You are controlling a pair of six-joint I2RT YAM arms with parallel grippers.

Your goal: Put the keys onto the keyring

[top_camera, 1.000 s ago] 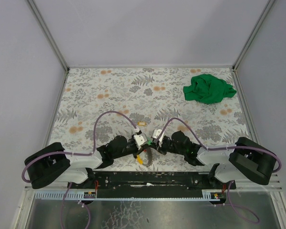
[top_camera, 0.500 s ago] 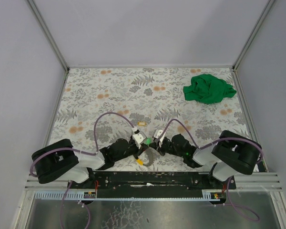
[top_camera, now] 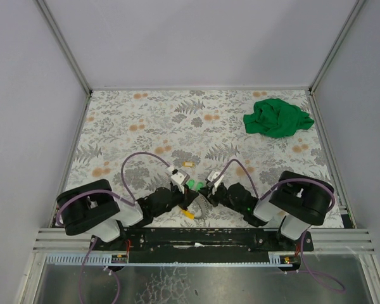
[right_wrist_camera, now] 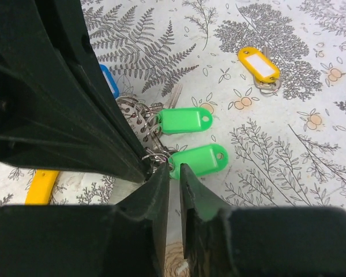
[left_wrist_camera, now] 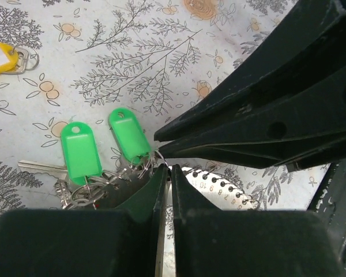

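Note:
The keyring (left_wrist_camera: 104,180) is a cluster of thin silvery loops and keys on the floral mat. It has a blue tag (right_wrist_camera: 108,81) by it. Two green-tagged keys (left_wrist_camera: 130,135) (right_wrist_camera: 199,158) lie at it, and they show in the top view (top_camera: 193,185) too. My left gripper (left_wrist_camera: 166,168) and right gripper (right_wrist_camera: 174,167) meet tip to tip at the loops. Both have their jaws pressed nearly together on thin wire rings. A yellow-tagged key (right_wrist_camera: 258,63) lies apart on the mat, and it also shows in the left wrist view (left_wrist_camera: 0,57) and the top view (top_camera: 188,164).
A curved metal strip with numbered holes (left_wrist_camera: 219,184) lies just right of my left fingers. A crumpled green cloth (top_camera: 277,117) sits at the far right of the mat. Metal rails (top_camera: 196,237) run along the near edge.
Both arms have swung their shoulders inward and folded closer. The grippers stayed together at the keyring and shifted slightly away from the near edge. The green tags now show between them.

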